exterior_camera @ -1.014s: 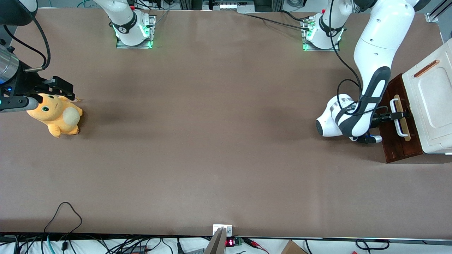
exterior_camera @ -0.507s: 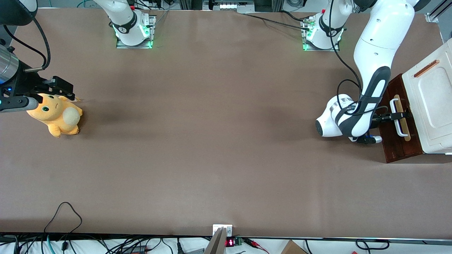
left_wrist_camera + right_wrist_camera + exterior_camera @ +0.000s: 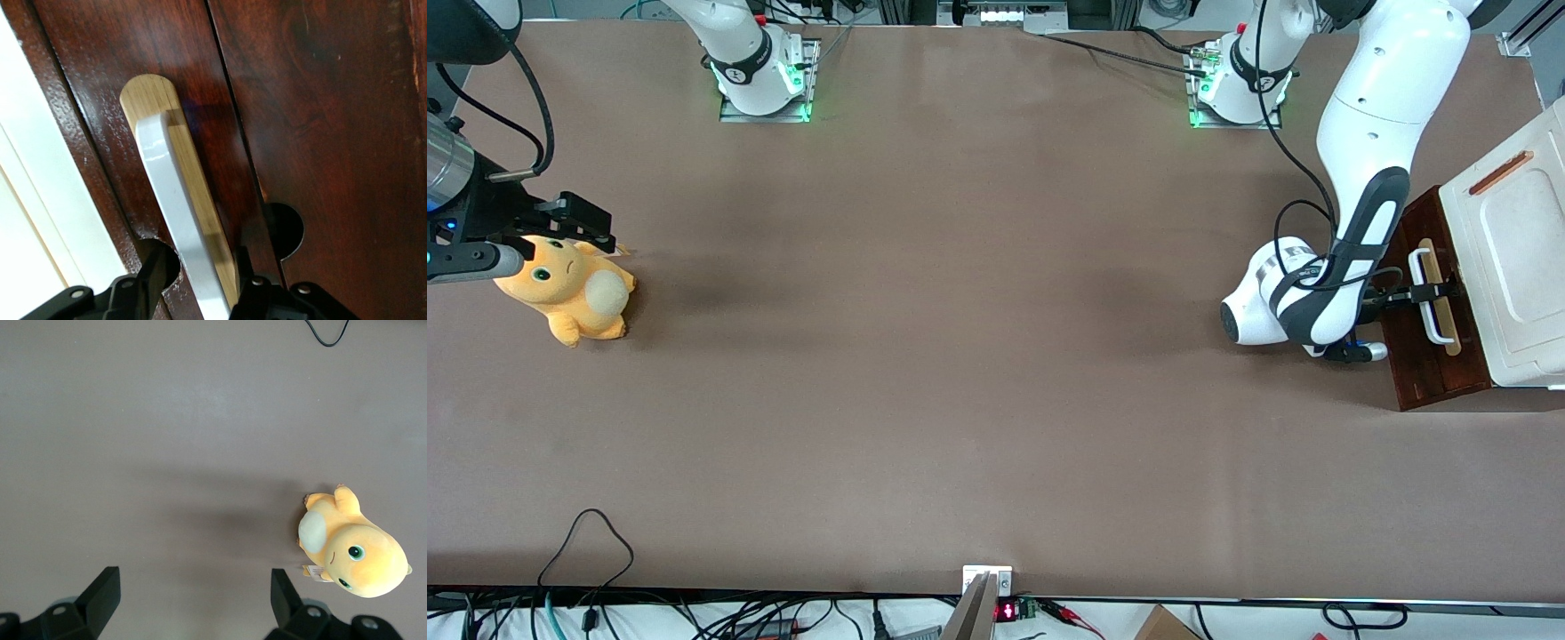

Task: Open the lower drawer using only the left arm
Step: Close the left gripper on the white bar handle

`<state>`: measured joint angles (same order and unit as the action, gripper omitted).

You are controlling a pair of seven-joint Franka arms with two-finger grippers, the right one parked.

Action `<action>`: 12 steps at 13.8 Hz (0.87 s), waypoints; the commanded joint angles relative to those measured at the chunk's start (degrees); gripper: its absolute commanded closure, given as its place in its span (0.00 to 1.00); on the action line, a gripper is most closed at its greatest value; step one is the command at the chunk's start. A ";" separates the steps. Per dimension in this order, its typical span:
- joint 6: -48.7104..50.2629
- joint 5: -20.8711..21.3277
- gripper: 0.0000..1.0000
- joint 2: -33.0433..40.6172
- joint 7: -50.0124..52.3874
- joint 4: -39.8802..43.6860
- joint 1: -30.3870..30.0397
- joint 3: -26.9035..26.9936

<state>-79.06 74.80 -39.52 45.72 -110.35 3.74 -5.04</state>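
The lower drawer's dark reddish-brown front [image 3: 1458, 373] stands at the working arm's end of the table, below the white cabinet top [image 3: 1516, 267]. Its white loop handle [image 3: 1424, 302] sits on a pale wood strip [image 3: 1448, 333]. The left arm [image 3: 1360, 231] reaches down to it, and its gripper [image 3: 1430, 292] is at the middle of the handle. In the left wrist view the gripper [image 3: 200, 267] is open. Its two fingers [image 3: 152, 277] straddle the white handle [image 3: 170, 193] with small gaps on either side. The pale strip [image 3: 152, 93] and the drawer front [image 3: 167, 40] show around it.
A second dark wood panel [image 3: 333, 133] adjoins the drawer front along a seam. An orange plush toy [image 3: 569, 289] lies toward the parked arm's end of the table, also in the right wrist view [image 3: 353, 553]. The arm bases [image 3: 1236, 84] stand at the table's edge farthest from the front camera.
The left arm's elbow has shifted very slightly away from the cabinet. The gripper stays at the handle and the drawer front has not visibly moved.
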 commanded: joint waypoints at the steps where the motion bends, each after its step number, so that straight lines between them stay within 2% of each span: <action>1: -0.04 1.40 0.59 -0.12 0.16 0.22 0.04 -0.15; 6: -0.04 1.31 0.65 -0.12 0.33 0.22 0.04 -0.15; 12: -0.04 1.31 0.66 -0.12 0.07 0.13 -0.48 -0.15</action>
<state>-79.10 74.80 -39.57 45.78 -110.35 3.70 -5.14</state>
